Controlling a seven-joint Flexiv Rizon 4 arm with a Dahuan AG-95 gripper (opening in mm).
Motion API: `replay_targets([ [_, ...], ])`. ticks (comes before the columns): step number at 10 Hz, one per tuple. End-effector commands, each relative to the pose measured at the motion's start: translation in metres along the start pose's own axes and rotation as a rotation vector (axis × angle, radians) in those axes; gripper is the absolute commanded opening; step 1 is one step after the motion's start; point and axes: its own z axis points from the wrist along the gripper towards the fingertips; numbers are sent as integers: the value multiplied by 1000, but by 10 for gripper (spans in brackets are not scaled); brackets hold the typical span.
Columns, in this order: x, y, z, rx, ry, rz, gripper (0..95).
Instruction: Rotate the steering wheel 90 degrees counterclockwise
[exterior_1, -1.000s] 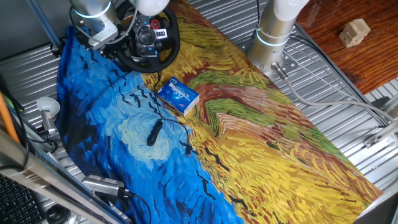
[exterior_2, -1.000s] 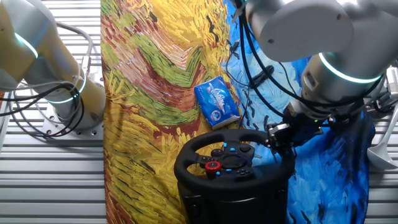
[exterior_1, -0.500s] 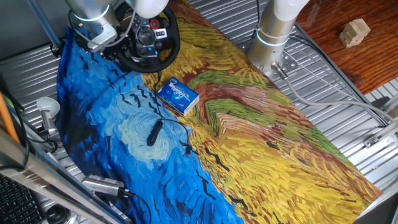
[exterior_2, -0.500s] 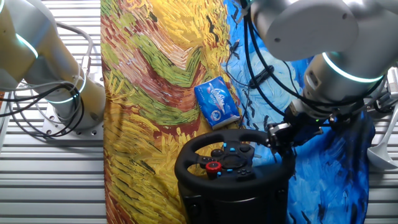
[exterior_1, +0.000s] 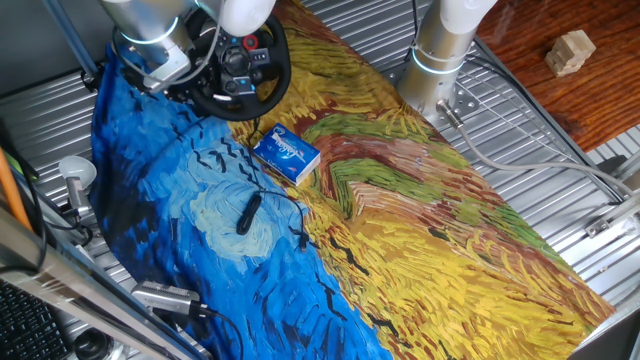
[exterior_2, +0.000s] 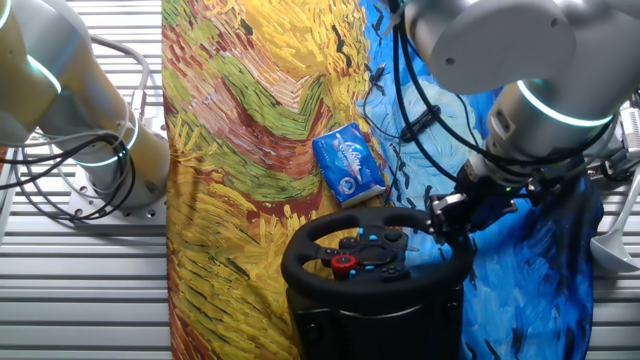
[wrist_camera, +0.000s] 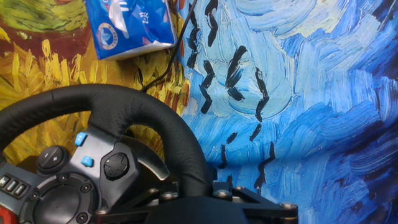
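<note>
The gripper (exterior_2: 447, 222) clamps the steering wheel (exterior_2: 375, 257) at its rim; the wheel's face tilts upward, toward the blue tissue pack (exterior_2: 348, 166).

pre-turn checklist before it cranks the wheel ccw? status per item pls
1. Gripper at the steering wheel rim: ok, it sits at the rim's edge on the blue-cloth side.
2. Fingers closed on the rim: cannot tell. The hand view shows the rim running into the gripper body, but no fingertips show.
3. Blue box out of the wheel's sweep: ok, it lies flat on the cloth, apart from the rim.
4. Black cable away from the wheel: cannot tell, it runs past the box toward the wheel base.
5. Arm cables free of the rim: ok, they hang above the cloth, not touching the wheel.
</note>
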Motion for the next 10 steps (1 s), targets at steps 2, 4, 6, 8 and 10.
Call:
replay_targets([
  [2, -1, -2, 2, -2, -2, -7, 0],
  [4, -1, -2, 2, -6, -5, -14, 0],
  [6, 2, -1, -1, -15, -14, -25, 0],
  [8, 5, 0, -3, -17, -22, -32, 0],
  [10, 6, 0, -3, -26, -26, -47, 0],
])
